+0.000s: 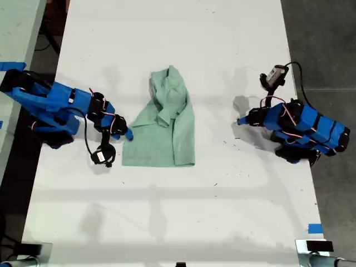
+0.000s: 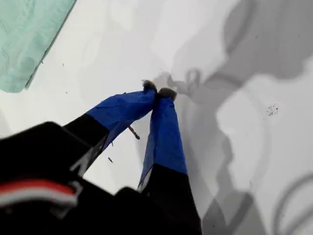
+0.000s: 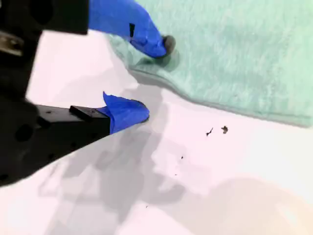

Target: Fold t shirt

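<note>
- No container shows in any view; the t shirt (image 1: 165, 123) lies directly on the white counter (image 1: 233, 211), near the middle of the exterior view
- T shirt condition: pale mint-green, rumpled, folded over on itself; wider at the hem end toward the bottom of the exterior view, narrowing toward the top, with a creased flap across its middle
- My first pincer (image 2: 157, 92): tips pressed together, clenched on nothing; both tips are wrapped in blue tape and sit just above bare counter
- In the first wrist view only a corner of the t shirt (image 2: 24, 39) appears, well apart from the tips
- In the exterior view my first pincer (image 1: 241, 120) is at the exterior view's right, pointing toward the t shirt with bare counter between them
- My second pincer (image 3: 154, 81): released, jaws spread apart; one tip rests on or just over the t shirt (image 3: 234, 54) at its edge, the other tip is over bare counter just beside that edge
- No fabric is gripped between the jaws of my second pincer
- In the exterior view my second pincer (image 1: 128, 134) is at the exterior view's left, at the t shirt's side edge near the hem corner
- Small dark specks lie on the counter near the fabric edge in the second wrist view
</note>
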### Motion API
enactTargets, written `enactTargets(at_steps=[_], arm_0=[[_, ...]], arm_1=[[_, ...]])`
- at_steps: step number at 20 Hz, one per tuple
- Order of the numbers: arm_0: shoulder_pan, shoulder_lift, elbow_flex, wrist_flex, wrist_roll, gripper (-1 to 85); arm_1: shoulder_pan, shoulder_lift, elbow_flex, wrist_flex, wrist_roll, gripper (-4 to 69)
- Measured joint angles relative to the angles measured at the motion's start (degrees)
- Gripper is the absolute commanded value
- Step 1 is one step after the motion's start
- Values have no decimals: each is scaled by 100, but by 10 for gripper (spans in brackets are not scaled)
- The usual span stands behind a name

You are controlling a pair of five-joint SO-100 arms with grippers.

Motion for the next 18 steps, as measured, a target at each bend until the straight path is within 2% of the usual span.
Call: enactTargets(at_steps=[3,5,11,13,18], arm_0=[[88,-888,-510,-88,-255,-3],[79,-1626,-1125,158,-255,-3],[123,-1679,-2637,2338,-352,-3],[211,-1608,-3322,2777,-334,-3],[272,-3067,-6293,2918,738,-3]], arm_1=[[0,0,0,0,0,14],[0,0,0,0,0,14],[0,0,0,0,0,14],[0,0,0,0,0,14],[0,0,0,0,0,14]])
